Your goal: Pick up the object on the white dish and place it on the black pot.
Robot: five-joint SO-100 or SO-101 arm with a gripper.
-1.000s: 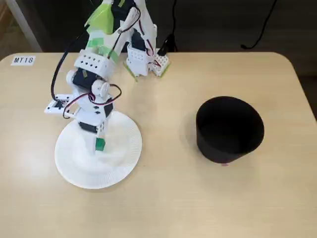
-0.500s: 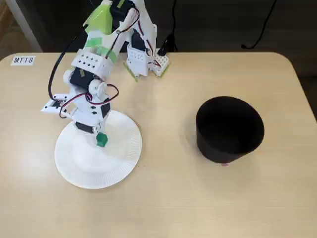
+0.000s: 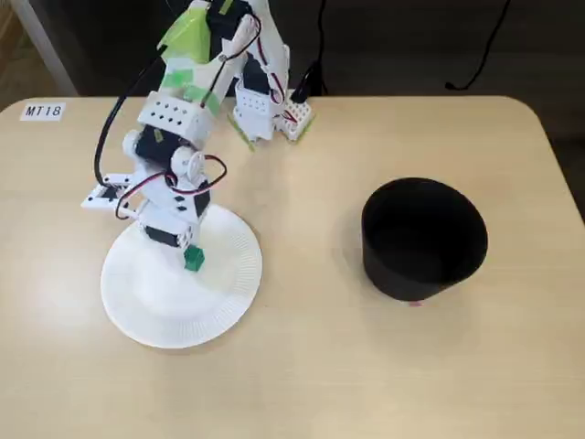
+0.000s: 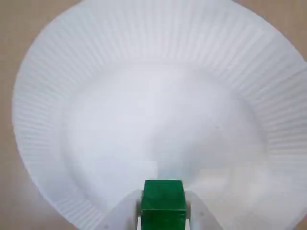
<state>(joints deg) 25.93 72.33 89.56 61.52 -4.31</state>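
Note:
A tiny green cube point(image 3: 194, 261) hangs in my gripper point(image 3: 192, 257), just above the white dish point(image 3: 146, 315) at the left of the fixed view. In the wrist view the cube point(image 4: 163, 202) sits clamped between my two white fingers point(image 4: 125, 211) at the bottom edge, with the ribbed plate point(image 4: 158, 72) filling the picture below it. The black pot point(image 3: 422, 240) stands to the right of the plate, well apart from it, its mouth open upward.
The arm's white base point(image 3: 265, 110) with cables stands at the table's far edge. A small label reading MT18 point(image 3: 43, 111) is stuck at the far left corner. Bare tan tabletop lies between plate and pot.
The gripper has lifted the green cube off the plate's floor and shifted it slightly to the right; the arm has risen a little.

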